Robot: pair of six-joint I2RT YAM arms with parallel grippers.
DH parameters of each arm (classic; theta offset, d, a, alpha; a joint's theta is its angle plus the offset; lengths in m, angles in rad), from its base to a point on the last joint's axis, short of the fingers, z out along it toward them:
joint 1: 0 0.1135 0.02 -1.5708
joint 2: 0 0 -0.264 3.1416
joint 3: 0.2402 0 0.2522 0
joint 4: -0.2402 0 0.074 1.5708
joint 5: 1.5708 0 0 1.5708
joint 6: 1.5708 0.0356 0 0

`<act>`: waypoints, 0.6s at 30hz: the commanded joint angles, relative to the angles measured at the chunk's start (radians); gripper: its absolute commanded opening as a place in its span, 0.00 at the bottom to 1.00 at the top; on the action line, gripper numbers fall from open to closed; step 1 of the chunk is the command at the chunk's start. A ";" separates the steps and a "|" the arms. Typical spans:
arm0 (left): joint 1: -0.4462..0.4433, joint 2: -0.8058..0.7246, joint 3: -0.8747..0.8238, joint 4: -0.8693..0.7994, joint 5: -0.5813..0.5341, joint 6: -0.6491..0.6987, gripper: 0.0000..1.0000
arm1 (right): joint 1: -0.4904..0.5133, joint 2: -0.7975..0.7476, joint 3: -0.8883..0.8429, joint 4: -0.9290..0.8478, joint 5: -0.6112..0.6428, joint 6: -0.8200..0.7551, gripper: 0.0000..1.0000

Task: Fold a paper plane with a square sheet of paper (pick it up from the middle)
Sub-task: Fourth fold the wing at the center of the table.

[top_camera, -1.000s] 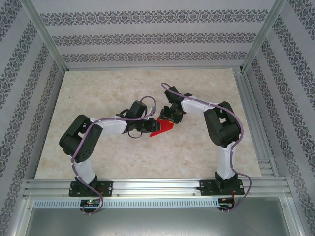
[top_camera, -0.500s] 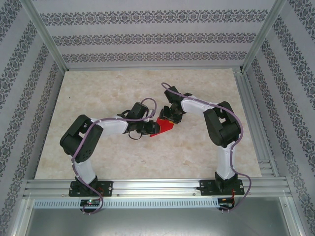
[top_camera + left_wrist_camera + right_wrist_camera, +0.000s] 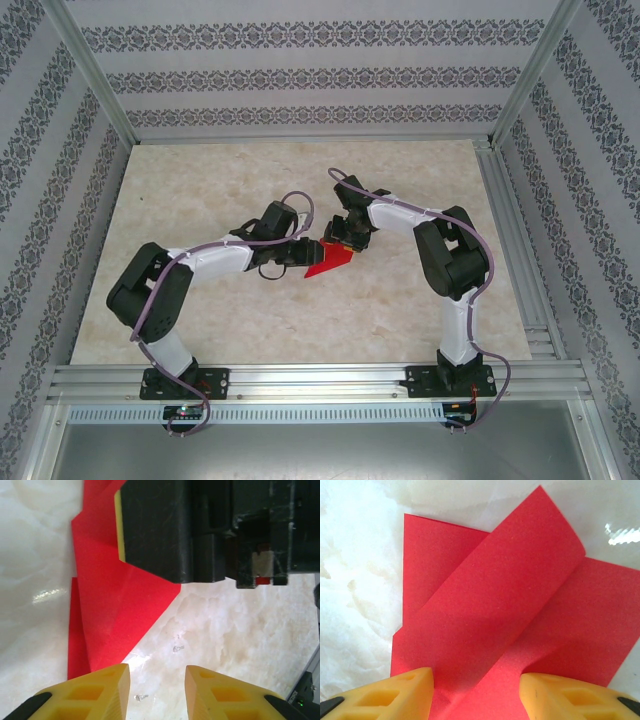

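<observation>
Starting nearest the arm bases, the marble-patterned tabletop [image 3: 200, 320] lies bare, and the red paper [image 3: 326, 264] sits beyond it at mid-table, between the two grippers. From overhead its far end is hidden under the right gripper [image 3: 343, 240] and its left edge runs under the left gripper [image 3: 305, 256], so the full outline cannot be made out. What shows is a folded wedge, long axis running near-left to far-right, narrowing to a point at the near-left. The left gripper's fingers [image 3: 85, 695] stand apart over bare table (one tip just overlaps the paper's edge in its wrist view). The right gripper's fingers [image 3: 385, 692] are spread too, either side of a folded-over flap; whether they press on it cannot be told.
</observation>
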 commanded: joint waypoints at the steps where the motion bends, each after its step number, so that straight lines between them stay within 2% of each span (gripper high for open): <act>1: 0.001 0.025 0.014 -0.052 -0.066 0.019 0.36 | 0.001 0.135 -0.077 -0.007 0.104 0.012 0.53; 4: 0.001 0.050 0.030 -0.084 -0.109 0.024 0.38 | 0.001 0.135 -0.077 -0.005 0.102 0.013 0.53; 8: 0.000 0.078 0.032 -0.070 -0.092 0.024 0.37 | 0.002 0.135 -0.079 -0.003 0.102 0.013 0.53; 13: 0.001 0.115 0.042 -0.053 -0.046 0.018 0.25 | 0.002 0.133 -0.080 -0.004 0.102 0.013 0.53; 18: 0.000 0.134 0.046 -0.053 -0.035 0.016 0.19 | 0.003 0.133 -0.082 -0.003 0.102 0.013 0.53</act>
